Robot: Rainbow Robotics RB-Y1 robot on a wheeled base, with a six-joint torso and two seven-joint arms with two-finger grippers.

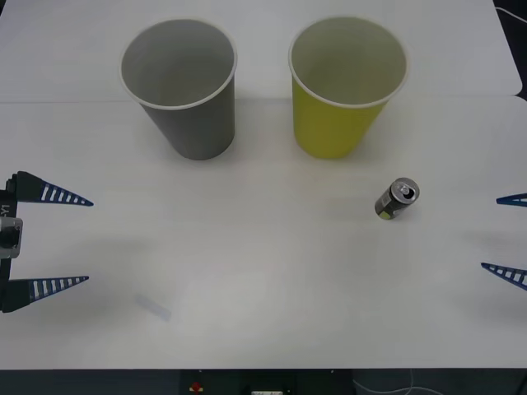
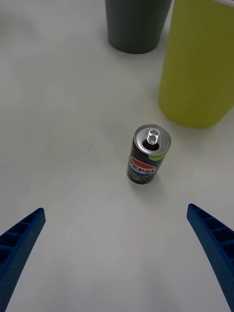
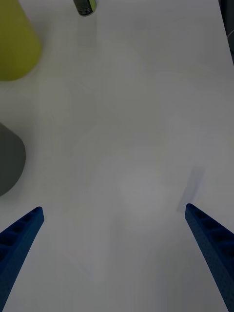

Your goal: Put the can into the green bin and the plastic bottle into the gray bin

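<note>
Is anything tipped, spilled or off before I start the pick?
No spills or tipping: the can, gray bin and green bin all stand upright. One oddity: no plastic bottle is evident, just a faint clear sliver on the table near the open left gripper.

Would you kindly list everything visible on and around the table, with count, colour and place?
gray bin: one, gray with white rim, upright, far side of the table, robot's left.
green bin: one, yellow-green with white rim, upright, beside the gray bin, robot's right.
can: one, dark with silver top, standing in front of the green bin, toward the right.
table: one, white.
left gripper: one, blue fingers, open, at the left edge.
right gripper: one, blue fingers, open, at the right edge, facing the can.
</note>
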